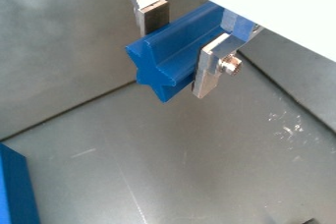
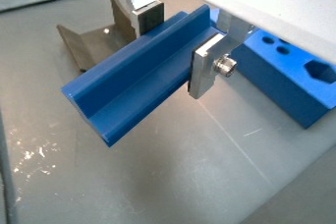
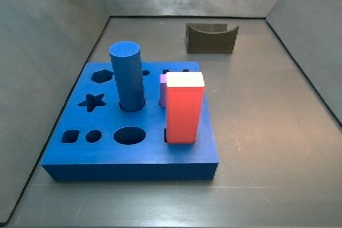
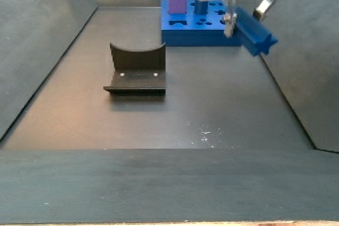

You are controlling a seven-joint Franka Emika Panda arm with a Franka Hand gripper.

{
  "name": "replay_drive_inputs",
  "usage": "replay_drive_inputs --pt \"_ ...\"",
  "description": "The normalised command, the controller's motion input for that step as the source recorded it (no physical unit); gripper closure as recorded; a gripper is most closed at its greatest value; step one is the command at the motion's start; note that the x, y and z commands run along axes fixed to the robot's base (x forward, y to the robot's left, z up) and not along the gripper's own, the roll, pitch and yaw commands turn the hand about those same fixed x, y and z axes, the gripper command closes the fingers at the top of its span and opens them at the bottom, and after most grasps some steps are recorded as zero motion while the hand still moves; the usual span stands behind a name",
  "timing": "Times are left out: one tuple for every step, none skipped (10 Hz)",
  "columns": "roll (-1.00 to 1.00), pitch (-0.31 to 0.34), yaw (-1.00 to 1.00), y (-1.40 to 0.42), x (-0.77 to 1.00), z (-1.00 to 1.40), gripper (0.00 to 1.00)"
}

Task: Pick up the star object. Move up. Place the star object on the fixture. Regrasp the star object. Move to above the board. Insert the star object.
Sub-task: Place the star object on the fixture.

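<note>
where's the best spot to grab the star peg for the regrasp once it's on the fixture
Probably near one end, coming from above, with the hand's plates on opposite flutes. The star peg is long and slim, now clamped crosswise near one end, held in the air. An end grip would leave length free for the board's star hole.

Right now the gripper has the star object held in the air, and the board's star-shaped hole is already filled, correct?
Not quite. The gripper does hold the star object in the air, but the star-shaped hole in the board is empty, as a side view shows.
</note>
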Motion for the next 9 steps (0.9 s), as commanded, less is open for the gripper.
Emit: replay_drive_inputs --pt "0.13 0.081 0.03 0.01 -0.02 0.66 1.0" --pt "0.12 0.089 0.03 0.01 -0.01 0.53 1.0" --pt "0.11 0.092 0.03 0.01 0.0 0.4 1.0" --pt "0.1 0.095 0.03 0.01 0.0 0.22 1.0" --pt "0.18 0.059 -1.0 -0.05 1.0 0.26 1.0" --pt "0.17 0.065 -1.0 -0.05 1.0 0.23 1.0" --pt "0.13 0.106 -0.92 -0.04 1.0 0.21 1.0" --pt "0.06 0.146 -0.59 -0.03 1.0 0.19 1.0" --pt "0.05 0.167 -0.37 -0.03 1.0 0.18 1.0"
